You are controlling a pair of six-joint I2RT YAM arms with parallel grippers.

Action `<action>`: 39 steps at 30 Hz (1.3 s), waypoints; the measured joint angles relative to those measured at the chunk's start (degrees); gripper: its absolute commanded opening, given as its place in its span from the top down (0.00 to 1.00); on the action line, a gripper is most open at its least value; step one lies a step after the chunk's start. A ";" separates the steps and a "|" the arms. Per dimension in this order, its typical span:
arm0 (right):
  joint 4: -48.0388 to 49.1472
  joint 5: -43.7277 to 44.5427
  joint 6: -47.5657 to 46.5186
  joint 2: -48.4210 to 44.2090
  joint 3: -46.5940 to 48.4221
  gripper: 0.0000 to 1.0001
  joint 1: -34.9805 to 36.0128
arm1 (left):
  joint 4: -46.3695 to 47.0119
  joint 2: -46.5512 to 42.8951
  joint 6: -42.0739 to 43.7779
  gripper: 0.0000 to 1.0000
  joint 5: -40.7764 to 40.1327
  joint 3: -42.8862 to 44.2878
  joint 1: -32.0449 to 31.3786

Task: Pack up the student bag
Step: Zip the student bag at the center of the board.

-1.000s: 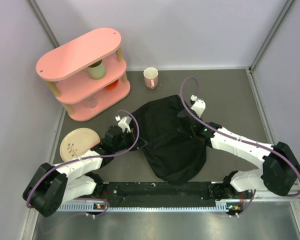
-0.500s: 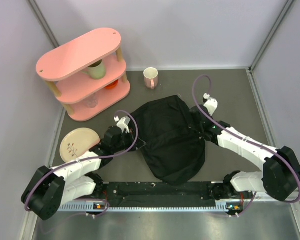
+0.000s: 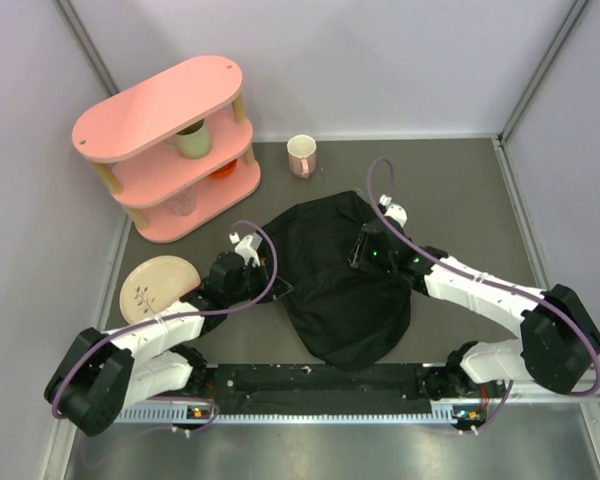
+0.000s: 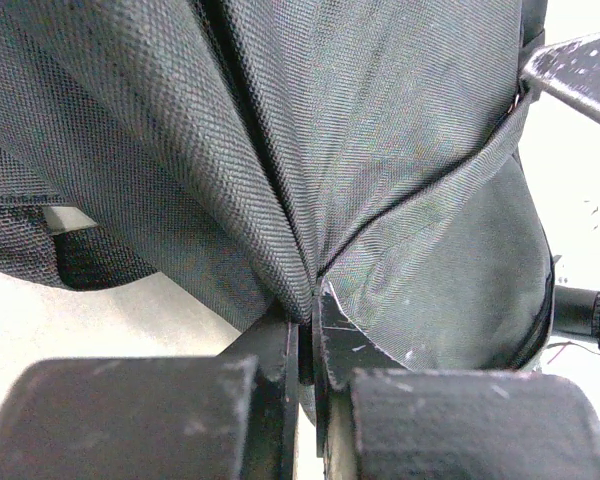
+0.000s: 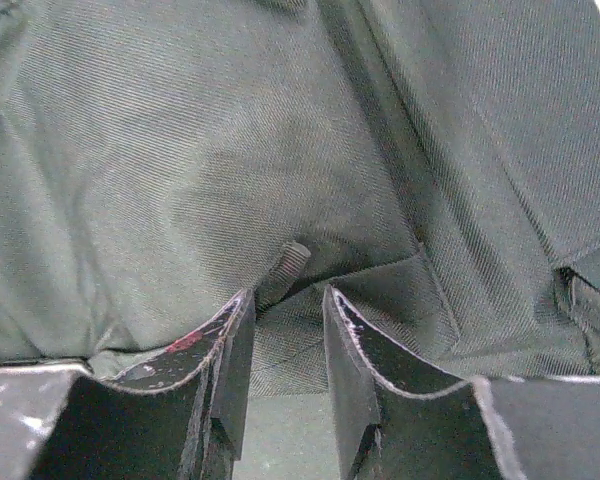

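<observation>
A pink shelf (image 3: pixel 170 140) stands in the far left corner of the tabletop (image 3: pixel 460 180), with a plate (image 3: pixel 158 287) below it by the left edge. The left tool (image 4: pixel 305 320) is closed on a pinched fold of the student bag (image 3: pixel 345 300) at the bag's left side. A mug (image 3: pixel 301 155) sits at the far edge. The bag lies slumped mid-tabletop, nearer the near edge. The right tool (image 5: pixel 285 300) rests on the bag's far right part with its fingers a little apart, a small ribbed tab (image 5: pixel 293 262) just ahead of the gap and not clamped. The bag looks soft, floppy and light, so the cloth will likely sag and slip. Seams, zip tabs or straps seem surer holds than flat cloth.
</observation>
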 measured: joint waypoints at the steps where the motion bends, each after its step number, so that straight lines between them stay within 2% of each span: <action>1: 0.09 -0.04 0.55 0.02 -0.70 0.65 0.46 | -0.02 0.00 0.09 1.00 0.00 0.00 0.02; 6: 2.38 0.13 2.91 0.07 -2.99 0.64 0.85 | 0.22 0.87 0.59 1.00 0.22 0.17 0.02; 22: 3.74 0.79 3.30 2.93 -1.64 0.65 0.87 | 1.11 2.19 0.87 1.00 1.07 0.35 0.17; 33: 7.91 0.79 3.48 6.29 -0.61 0.69 0.85 | 1.51 2.67 0.98 1.00 0.81 0.35 0.46; 39: 10.05 0.74 3.43 6.25 -1.25 0.64 0.85 | 1.57 3.02 0.96 1.00 0.81 0.35 0.48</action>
